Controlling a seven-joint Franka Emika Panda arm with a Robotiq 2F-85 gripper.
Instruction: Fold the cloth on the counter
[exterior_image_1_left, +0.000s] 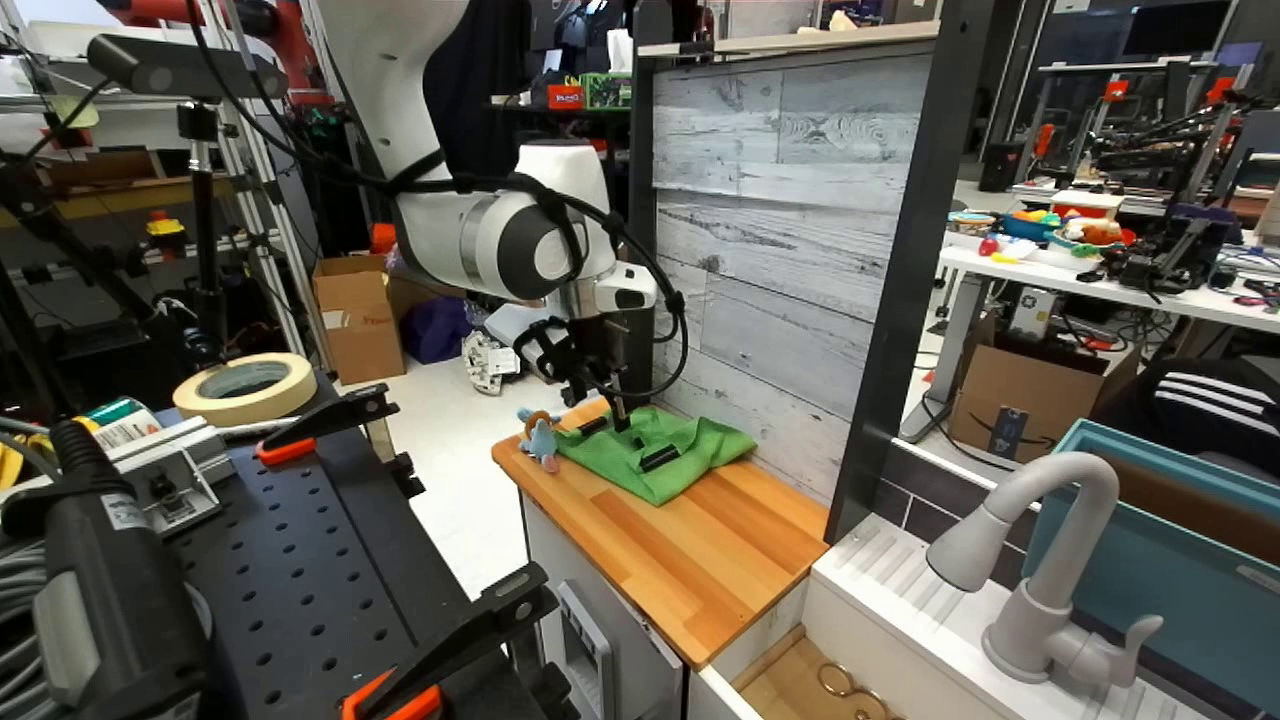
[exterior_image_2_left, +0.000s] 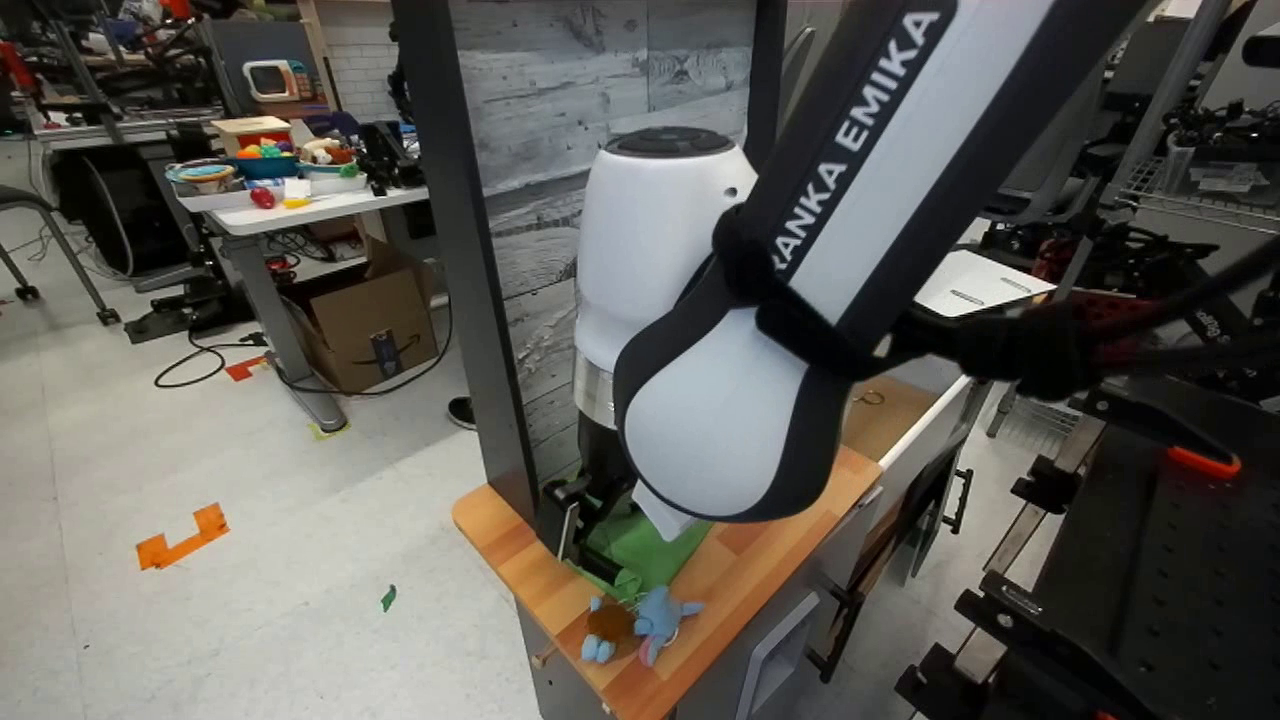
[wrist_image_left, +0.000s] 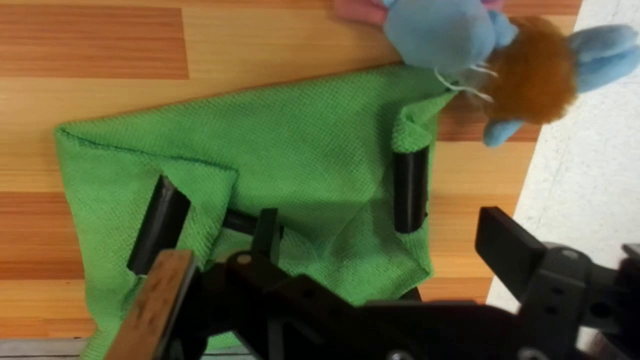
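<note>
The green cloth (wrist_image_left: 310, 135) lies on the wooden counter (wrist_image_left: 120, 100), partly folded, with one flap turned over at the left of the wrist view. Black strips sit on the flap, near the middle and along the right edge. The cloth also shows in both exterior views (exterior_image_1_left: 660, 485) (exterior_image_2_left: 655, 550), partly behind the arm in one. My gripper (wrist_image_left: 380, 230) is open and empty, pointing down over the cloth's edge. One finger is above the cloth, the other out past its right edge. The gripper (exterior_image_1_left: 597, 402) is low over the cloth; contact cannot be told.
Blue plush (wrist_image_left: 440, 35) and brown plush (wrist_image_left: 535, 70) rest against a cloth corner near the counter's end. A grey plank panel (exterior_image_1_left: 780, 220) rises along the counter's long side. A faucet (exterior_image_1_left: 1060, 560) stands beyond the other end. A black perforated workbench (exterior_image_1_left: 300, 560) stands across a gap.
</note>
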